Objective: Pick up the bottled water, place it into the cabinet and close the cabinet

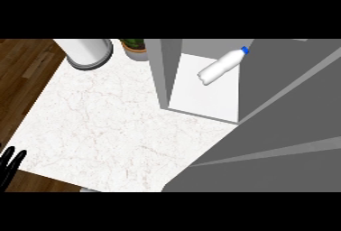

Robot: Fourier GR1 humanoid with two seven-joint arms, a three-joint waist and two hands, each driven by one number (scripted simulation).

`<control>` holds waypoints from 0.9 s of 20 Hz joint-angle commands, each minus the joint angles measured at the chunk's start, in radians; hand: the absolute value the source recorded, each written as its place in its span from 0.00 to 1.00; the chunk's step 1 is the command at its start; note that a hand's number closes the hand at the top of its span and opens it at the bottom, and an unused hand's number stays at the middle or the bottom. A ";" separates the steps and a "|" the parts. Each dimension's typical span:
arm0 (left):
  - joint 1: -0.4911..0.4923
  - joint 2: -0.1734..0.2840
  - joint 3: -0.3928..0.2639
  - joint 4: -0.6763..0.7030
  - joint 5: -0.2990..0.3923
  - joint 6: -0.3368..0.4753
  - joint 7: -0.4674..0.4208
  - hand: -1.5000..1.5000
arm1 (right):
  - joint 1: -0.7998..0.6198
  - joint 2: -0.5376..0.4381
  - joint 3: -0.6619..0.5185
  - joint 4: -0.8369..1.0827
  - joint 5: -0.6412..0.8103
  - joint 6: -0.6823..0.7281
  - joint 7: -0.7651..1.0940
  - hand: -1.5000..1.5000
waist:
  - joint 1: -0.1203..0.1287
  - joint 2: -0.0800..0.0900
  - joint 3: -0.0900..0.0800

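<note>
The bottled water point(222, 66), white with a blue cap, lies tilted on the white floor of the cabinet point(206, 94) at the upper right, cap pointing up and right. The grey cabinet door point(279, 135) covers the right side of the view and part of the counter's lower right. My left hand point(9, 163) shows at the lower left edge, fingers up and straight, away from the bottle. The right hand is not visible.
A white cylindrical canister point(85, 52) stands at the counter's back left, with a small potted plant point(135, 48) beside it. The marble counter point(106, 126) ends at a wooden floor on the left and front.
</note>
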 commanded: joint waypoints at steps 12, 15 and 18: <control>0.027 0.030 0.046 0.031 0.064 -0.081 0.028 0.00 | -0.655 0.279 -0.370 0.739 0.021 -0.261 0.093 1.00 | -0.063 -0.021 0.009; 0.028 0.012 0.057 0.041 0.064 -0.075 0.022 0.00 | -0.802 0.302 -0.401 0.898 0.036 -0.267 0.096 1.00 | -0.081 -0.027 0.009; 0.058 0.007 0.067 0.020 0.063 -0.098 0.004 0.00 | -0.814 0.323 -0.402 0.986 0.063 -0.271 0.045 1.00 | -0.092 -0.033 0.010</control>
